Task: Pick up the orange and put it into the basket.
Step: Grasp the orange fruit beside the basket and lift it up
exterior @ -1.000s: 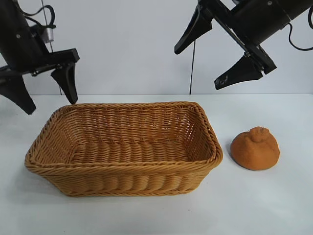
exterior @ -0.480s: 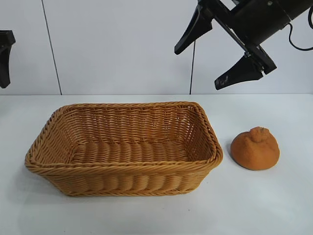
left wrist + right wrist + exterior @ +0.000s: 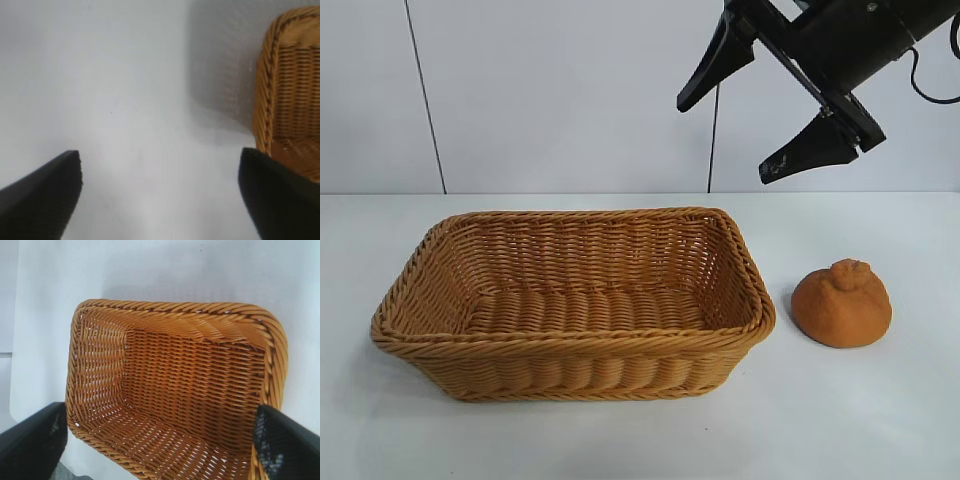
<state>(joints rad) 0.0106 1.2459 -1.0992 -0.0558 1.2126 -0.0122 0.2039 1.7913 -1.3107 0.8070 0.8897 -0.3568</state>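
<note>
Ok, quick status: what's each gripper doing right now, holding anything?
Left gripper: open, empty, beside the basket.
Right gripper: open, empty, raised above the table; the orange is not picked up yet.

Lab bench: bare white table (image 3: 880, 420), panelled wall (image 3: 570, 90).

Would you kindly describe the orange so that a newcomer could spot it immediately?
Start at the large wicker basket in the middle of the white table. Just beyond its right end, apart from it, sits the orange. It is the only small lumpy dull-orange dome with a knobby top.
</note>
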